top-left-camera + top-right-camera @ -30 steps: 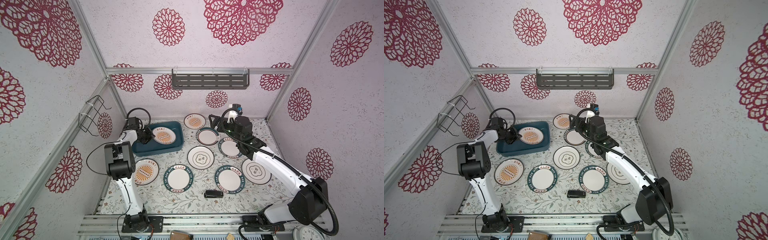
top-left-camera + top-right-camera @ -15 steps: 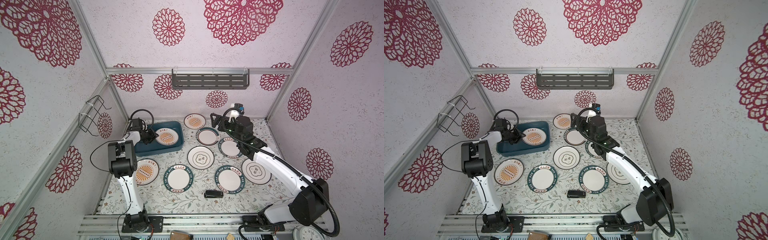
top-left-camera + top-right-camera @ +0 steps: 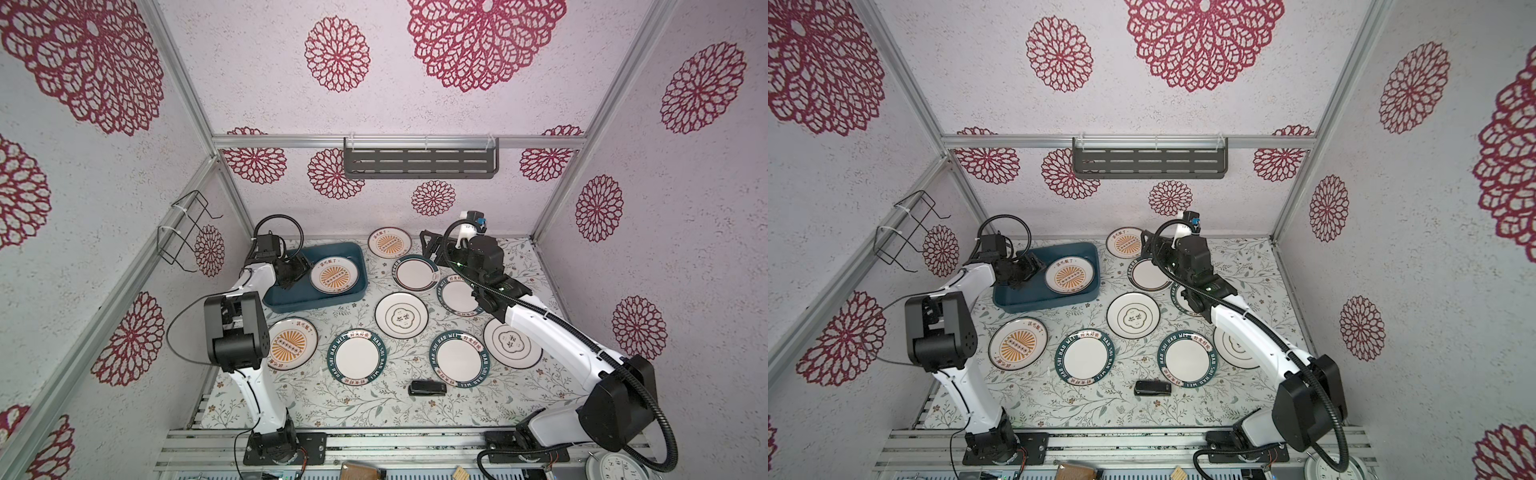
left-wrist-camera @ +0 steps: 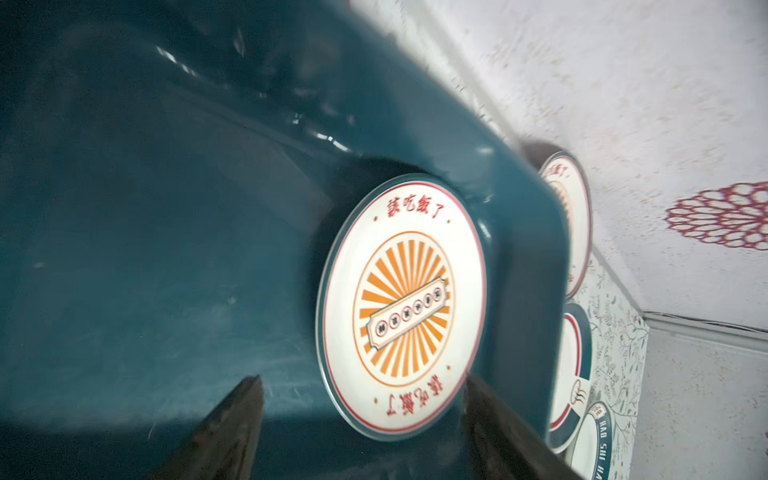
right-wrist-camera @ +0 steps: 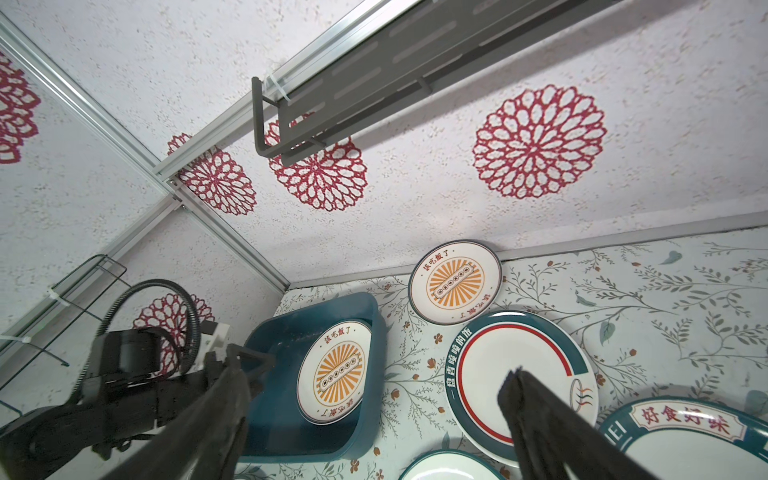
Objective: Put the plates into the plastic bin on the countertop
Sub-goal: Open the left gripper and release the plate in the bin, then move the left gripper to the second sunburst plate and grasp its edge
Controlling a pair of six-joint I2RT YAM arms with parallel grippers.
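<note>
Sunburst plate (image 3: pixel 334 277): white, orange rays, red lettering; lies in bin (image 3: pixel 328 254), right half, maybe tilted against its side, wrist view blurred; left gripper (image 3: pixel 301 272) jaws spread just beside it, gripping nothing; right gripper (image 3: pixel 428 246) jaws wide, empty; right arm (image 3: pixel 561 340) hides parts of plates (image 3: pixel 507 345).

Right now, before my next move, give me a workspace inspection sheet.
Surface: countertop, vine print, no spills seen.
Job's things: one sunburst plate lies in the plastic bin; eight other plates on the countertop, one partly hidden under the right arm.
Clutter: small black object near the front; clock face beyond the front rail.
Grippers: left gripper open over the bin, holding nothing; right gripper open, empty, above the back plates.
Cables: black loop behind left gripper; corrugated hose along right arm.
Surroundings: grey slotted shelf on back wall; wire rack on left wall.
</note>
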